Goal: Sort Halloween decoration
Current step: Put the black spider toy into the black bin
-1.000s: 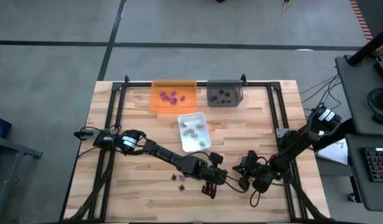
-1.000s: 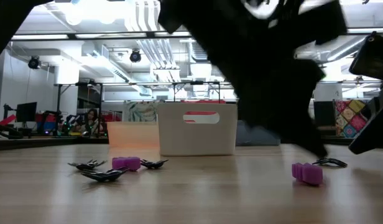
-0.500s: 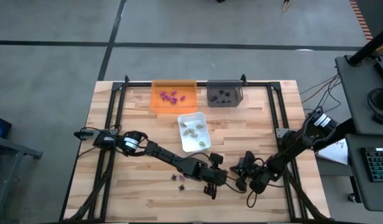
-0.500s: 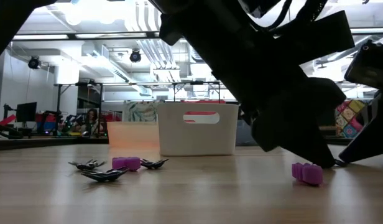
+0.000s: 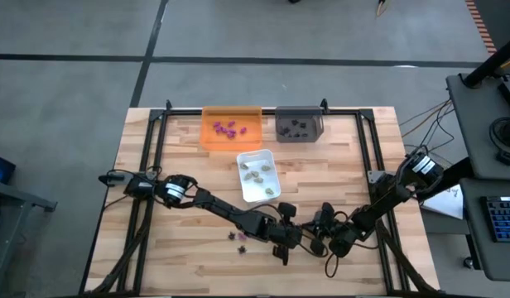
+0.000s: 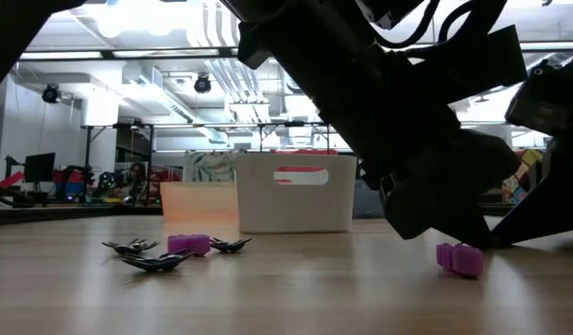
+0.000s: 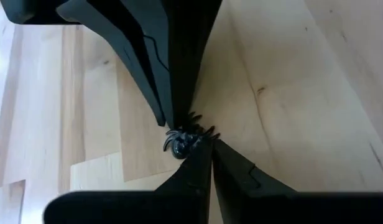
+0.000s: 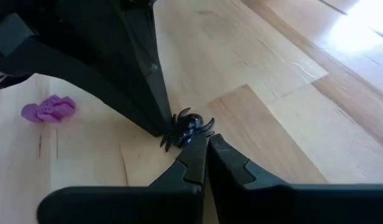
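A black spider (image 7: 184, 140) at its fingertips, left hand (image 7: 190, 140) shut empty, right hand (image 8: 186, 138) shut empty at the same spider.

— What could not be made out from above?

— The pieces in the orange tray (image 5: 230, 129) and the grey tray (image 5: 298, 126) were too small to tell apart by shape. The left gripper (image 5: 298, 238) and the right gripper (image 5: 315, 240) met in one dark mass, so their fingers were lost there.

— And at table height?

— The arms blocked most of the right side. The purple piece (image 6: 459, 259) showed, but whatever lay behind the dark bulk was hidden. The orange tray stood partly behind the white tray (image 6: 295, 193).

— The wrist cameras?

— The black spider (image 7: 184, 138) was partly covered by fingertips (image 7: 168, 106), perhaps both grippers', and the finger bases ran off the edges.
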`<action>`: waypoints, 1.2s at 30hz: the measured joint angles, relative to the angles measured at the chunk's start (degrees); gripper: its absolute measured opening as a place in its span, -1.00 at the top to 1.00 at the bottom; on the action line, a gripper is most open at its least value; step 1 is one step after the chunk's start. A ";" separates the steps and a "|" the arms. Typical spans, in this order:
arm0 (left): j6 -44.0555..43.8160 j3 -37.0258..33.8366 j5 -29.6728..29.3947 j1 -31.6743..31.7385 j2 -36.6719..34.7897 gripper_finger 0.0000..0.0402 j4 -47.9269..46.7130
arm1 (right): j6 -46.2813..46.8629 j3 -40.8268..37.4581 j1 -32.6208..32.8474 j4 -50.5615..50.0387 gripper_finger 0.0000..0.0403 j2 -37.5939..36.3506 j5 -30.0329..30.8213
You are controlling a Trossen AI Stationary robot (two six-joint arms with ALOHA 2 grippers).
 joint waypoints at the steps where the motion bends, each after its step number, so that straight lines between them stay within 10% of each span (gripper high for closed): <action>1: 0.00 0.00 -0.46 0.00 0.02 1.00 0.18 | -0.33 0.07 0.00 -0.04 0.96 0.00 0.04; 22: 0.33 4.15 -8.18 0.17 -2.25 1.00 -10.94 | -3.68 0.53 0.42 -15.50 0.96 -17.86 1.60; 36: 1.68 4.15 -9.79 0.00 -3.13 1.00 -13.46 | 25.71 7.39 0.39 -53.39 0.96 -27.76 -28.12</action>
